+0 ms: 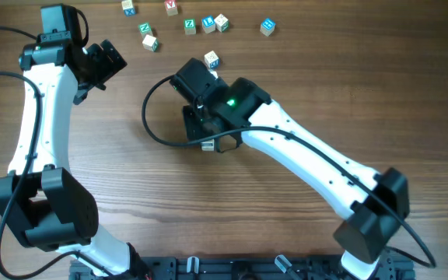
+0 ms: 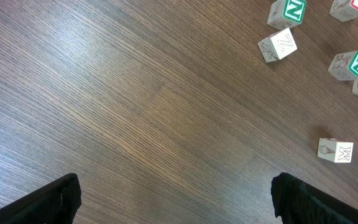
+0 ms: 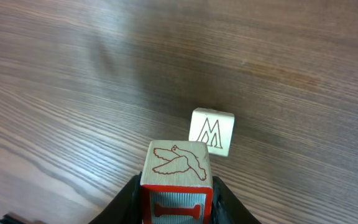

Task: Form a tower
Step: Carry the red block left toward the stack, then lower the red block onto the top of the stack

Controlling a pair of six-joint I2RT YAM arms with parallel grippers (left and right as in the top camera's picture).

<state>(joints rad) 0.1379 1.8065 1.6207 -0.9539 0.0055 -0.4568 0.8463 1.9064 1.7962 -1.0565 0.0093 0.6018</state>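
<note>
Overhead shows the brown wooden table (image 1: 309, 85) with the left gripper (image 2: 176, 199) hanging near the far left corner, jaws wide and empty. The right gripper (image 3: 178, 210), near the table's middle, is clamped on a small pale wooden cube with a red-framed face and a bird outline on top (image 3: 176, 163). What lies under that cube is hidden, so whether there is any tower there, and how tall, is unclear. Placing seems to be the step in hand. The next move likely calls for a square release, then fetching the pale wooden M cube (image 3: 212, 132) just beyond.

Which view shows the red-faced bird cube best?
Right wrist: the red-faced cube sits close up, bird face showing, clamped in the right gripper. Overhead, the arm hides it almost wholly; left wrist misses it.
</note>
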